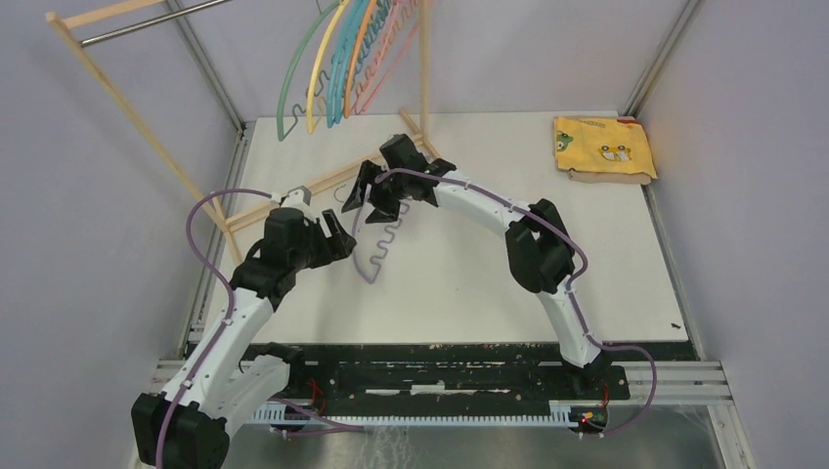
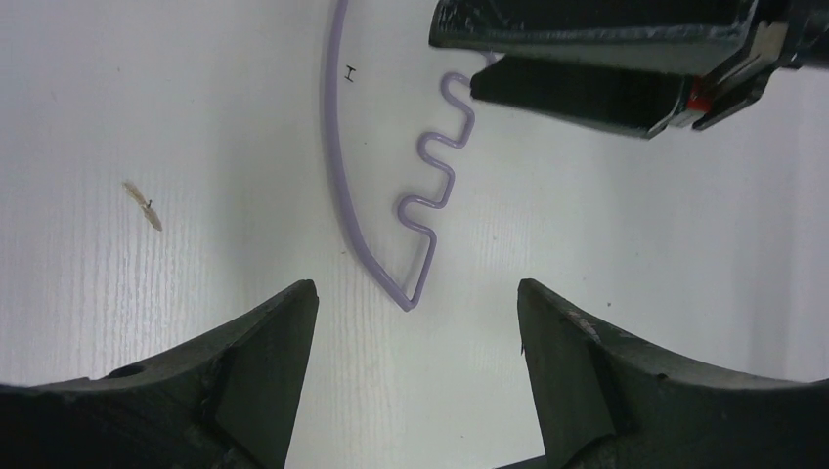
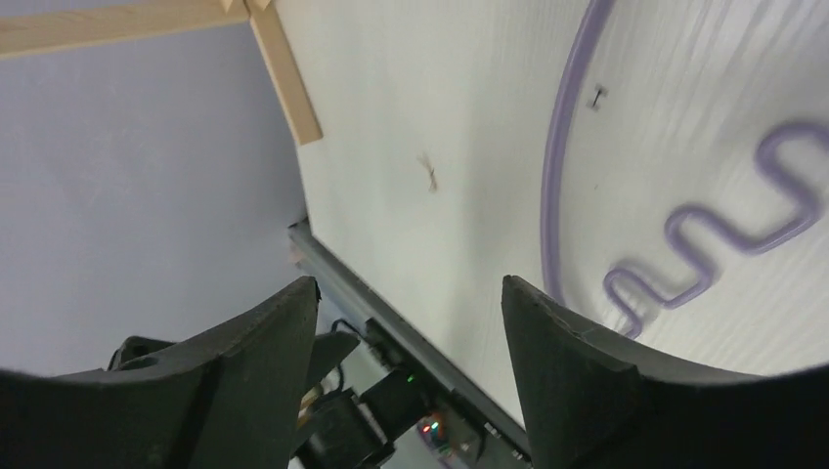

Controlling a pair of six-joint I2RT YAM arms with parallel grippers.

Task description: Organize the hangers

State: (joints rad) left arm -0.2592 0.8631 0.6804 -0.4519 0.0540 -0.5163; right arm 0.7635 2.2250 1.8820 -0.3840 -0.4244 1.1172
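A purple hanger [image 1: 375, 250] lies flat on the white table, its wavy bar towards the right. It shows in the left wrist view [image 2: 338, 166] and the right wrist view [image 3: 555, 166]. Several other hangers [image 1: 337, 63], green, yellow, teal, blue, orange and pink, hang on the rack at the back. My left gripper [image 1: 342, 237] is open and empty, just left of the purple hanger; its jaws [image 2: 417, 313] stand either side of the hanger's lower tip, short of it. My right gripper [image 1: 374, 198] is open and empty, over the hanger's upper end, and also shows in its own view [image 3: 411, 303].
The light wooden rack frame [image 1: 127, 107] with its metal rod [image 1: 156, 21] stands at the back left; its base bar [image 3: 283, 78] runs along the table. A folded yellow cloth [image 1: 603, 147] lies at the back right. The two grippers are close together.
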